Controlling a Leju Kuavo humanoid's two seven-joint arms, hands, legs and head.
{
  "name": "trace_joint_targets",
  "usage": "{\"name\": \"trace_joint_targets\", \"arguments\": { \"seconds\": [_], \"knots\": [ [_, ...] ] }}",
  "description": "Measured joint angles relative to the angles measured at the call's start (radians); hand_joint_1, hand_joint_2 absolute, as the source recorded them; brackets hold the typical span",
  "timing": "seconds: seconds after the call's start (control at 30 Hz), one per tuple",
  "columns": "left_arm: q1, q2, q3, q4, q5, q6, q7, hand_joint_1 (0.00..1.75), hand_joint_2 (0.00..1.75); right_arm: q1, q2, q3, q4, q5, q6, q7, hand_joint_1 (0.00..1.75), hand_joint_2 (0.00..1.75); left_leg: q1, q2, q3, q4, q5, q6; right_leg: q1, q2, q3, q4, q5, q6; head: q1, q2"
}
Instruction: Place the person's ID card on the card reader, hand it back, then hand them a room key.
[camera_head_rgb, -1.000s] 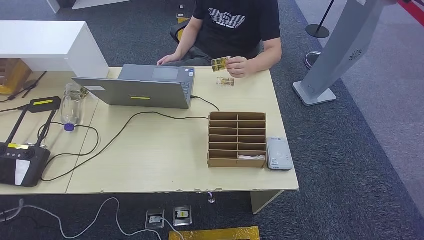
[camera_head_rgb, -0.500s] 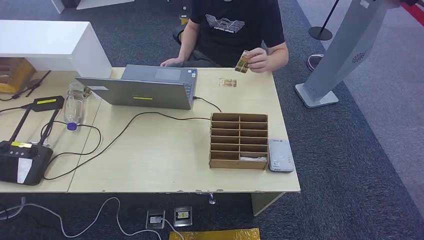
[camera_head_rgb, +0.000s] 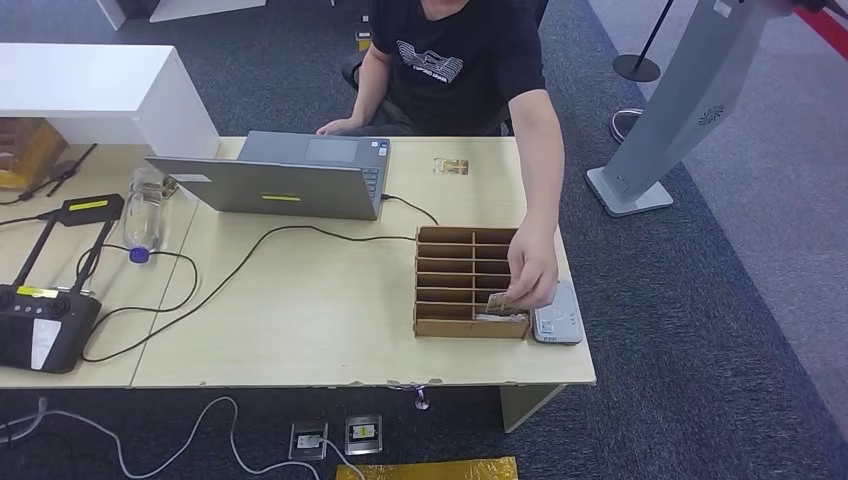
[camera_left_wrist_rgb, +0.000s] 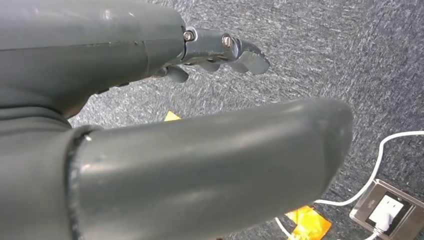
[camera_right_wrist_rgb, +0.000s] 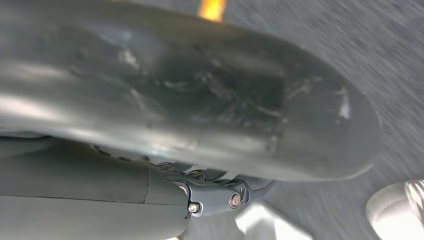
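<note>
Card (camera_head_rgb: 499, 303): held by person's hand (camera_head_rgb: 531, 280) at wooden organizer (camera_head_rgb: 472, 281), beside card reader (camera_head_rgb: 557, 318) on desk (camera_head_rgb: 320, 310). Judged thin, stiff, light, slippery; pinch edges. Left hand (camera_left_wrist_rgb: 215, 52) fingers apart, empty; right hand (camera_right_wrist_rgb: 215, 192) grip indiscernible.

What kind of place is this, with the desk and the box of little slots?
Probably a hotel-style check-in desk set up in an office. On the table stand a wooden card rack with a grey card reader beside it, a laptop, and a person sits opposite.
</note>
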Motion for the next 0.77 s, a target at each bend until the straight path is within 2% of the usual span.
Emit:
{"name": "trace_joint_targets", "arguments": {
  "seconds": [0.1, 0.2, 0.33, 0.6, 0.77],
  "knots": [
    [0.000, 0.012, 0.005, 0.000, 0.013, -0.020, 0.007, 0.00, 0.00, 0.002, 0.060, -0.042, 0.004, -0.007, 0.038, -0.014, 0.00, 0.00, 0.000, 0.000, 0.000, 0.000, 0.000, -0.001, 0.000, 0.000, 0.000, 0.000, 0.000, 0.000, 0.000, 0.000],
    [0.000, 0.026, 0.016, 0.000, 0.039, -0.017, 0.010, 0.00, 0.00, 0.003, 0.093, -0.071, 0.006, -0.002, 0.080, -0.072, 0.00, 0.00, -0.001, 0.000, 0.000, 0.000, 0.000, -0.001, -0.001, 0.000, 0.000, 0.000, 0.000, 0.000, 0.000, 0.000],
    [0.000, 0.041, 0.030, 0.000, 0.056, -0.004, 0.010, 0.00, 0.00, 0.003, 0.099, -0.092, 0.007, 0.012, 0.121, -0.143, 0.00, 0.00, -0.002, 0.000, 0.000, 0.000, 0.000, -0.001, -0.002, 0.000, 0.000, 0.000, 0.000, 0.000, 0.000, 0.000],
    [-0.001, 0.049, 0.043, 0.000, 0.053, 0.034, 0.010, 0.00, 0.00, 0.003, 0.100, -0.111, 0.007, 0.049, 0.143, -0.192, 0.00, 0.00, -0.003, 0.001, 0.000, 0.000, 0.000, -0.001, -0.003, 0.000, 0.000, 0.000, 0.000, 0.000, 0.000, 0.000],
    [-0.001, 0.036, 0.043, 0.000, 0.034, 0.072, 0.026, 0.00, 0.00, 0.003, 0.103, -0.111, 0.007, 0.079, 0.131, -0.179, 0.00, 0.00, -0.003, 0.001, 0.001, 0.000, 0.000, -0.001, -0.003, 0.000, 0.000, 0.000, 0.000, 0.000, 0.000, 0.000]
  ]
}}
